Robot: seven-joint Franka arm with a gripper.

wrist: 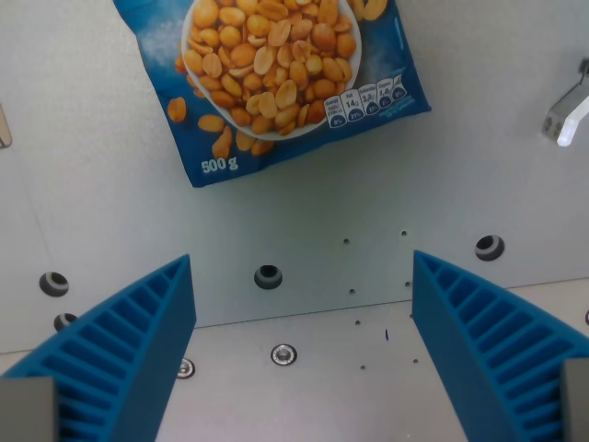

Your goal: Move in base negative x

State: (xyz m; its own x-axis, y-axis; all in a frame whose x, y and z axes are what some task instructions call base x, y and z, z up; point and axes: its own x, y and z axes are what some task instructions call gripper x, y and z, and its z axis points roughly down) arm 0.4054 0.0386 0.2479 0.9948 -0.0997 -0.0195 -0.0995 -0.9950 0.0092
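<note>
Down at the near edge, the gripper [302, 322] stands wide open, its two blue ribbed fingers [138, 341] apart and holding nothing above the grey table [110, 203]. Well beyond them, at the far side, lies a blue bag of peanuts [276, 74]. A metal bracket [569, 115] shows at the far right.

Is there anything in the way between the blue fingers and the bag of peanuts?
No, nothing visible. The gripper is open, and only bare grey table with a few small holes and bolts lies between its blue fingers and the peanut bag at the top of the wrist view.
</note>
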